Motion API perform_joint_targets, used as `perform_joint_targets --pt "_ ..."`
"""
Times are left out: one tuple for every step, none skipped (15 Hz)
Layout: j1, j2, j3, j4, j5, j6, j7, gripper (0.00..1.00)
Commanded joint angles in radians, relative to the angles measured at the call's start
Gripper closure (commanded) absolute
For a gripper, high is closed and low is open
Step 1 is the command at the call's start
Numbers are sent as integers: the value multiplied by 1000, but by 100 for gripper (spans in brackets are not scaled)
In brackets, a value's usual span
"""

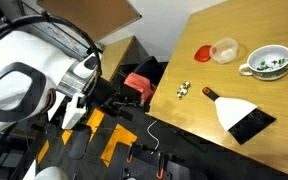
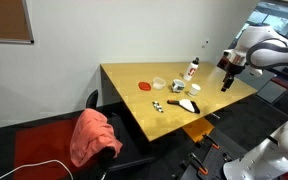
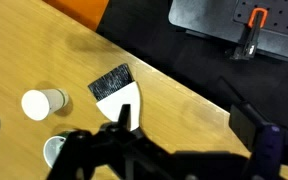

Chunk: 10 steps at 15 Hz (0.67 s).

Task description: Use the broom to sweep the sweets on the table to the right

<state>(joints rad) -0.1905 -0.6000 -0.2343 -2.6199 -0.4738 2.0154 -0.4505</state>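
The surface (image 2: 124,78), a large light-brown wooden tabletop with straight edges, is standing against a plain white wall. A red cloth (image 2: 92,135) is hanging over a chair at one corner.

Broom (image 1: 239,115): a small flat hand brush with a white fan-shaped body, a black bristle edge and a short dark handle. It is lying flat on the surface, untouched. In an exterior view its handle is pointing toward the sweets (image 1: 184,90), a handful of tiny pale pieces clustered near the surface's edge. They are sitting close to the handle tip but apart from it, and the bristles are facing away from them.

My end effector (image 2: 225,84) is hovering above the surface, clear of the broom, jaws standing wide and holding nothing. In the wrist view the broom is lying below me, narrow end nearest.

Judgement: the step in hand looks like the approach to the grasp. Taking the thin handle is leaving the bristles free to work. Once lifted, the bristles will need turning toward the sweets.

Risk: a green-rimmed white cup (image 1: 267,62) and a flat red disc (image 1: 203,52) are sitting nearby, so the sweep path needs care.
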Motion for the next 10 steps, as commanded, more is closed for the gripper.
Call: perform_joint_targets --pt "5 -1 -3 2 -1 -3 2 0" --pt "5 -1 -3 2 -1 -3 2 0" --pt "5 -1 -3 2 -1 -3 2 0" --pt "5 -1 -3 2 -1 -3 2 0" --pt "5 -1 -3 2 -1 -3 2 0" --pt "5 -1 -3 2 -1 -3 2 0" --pt "5 -1 -3 2 -1 -3 2 0" --pt "5 -1 -3 2 -1 -3 2 0" --pt "1 7 -3 4 -2 10 18 0" --pt "-7 25 0 12 1 22 61 0"
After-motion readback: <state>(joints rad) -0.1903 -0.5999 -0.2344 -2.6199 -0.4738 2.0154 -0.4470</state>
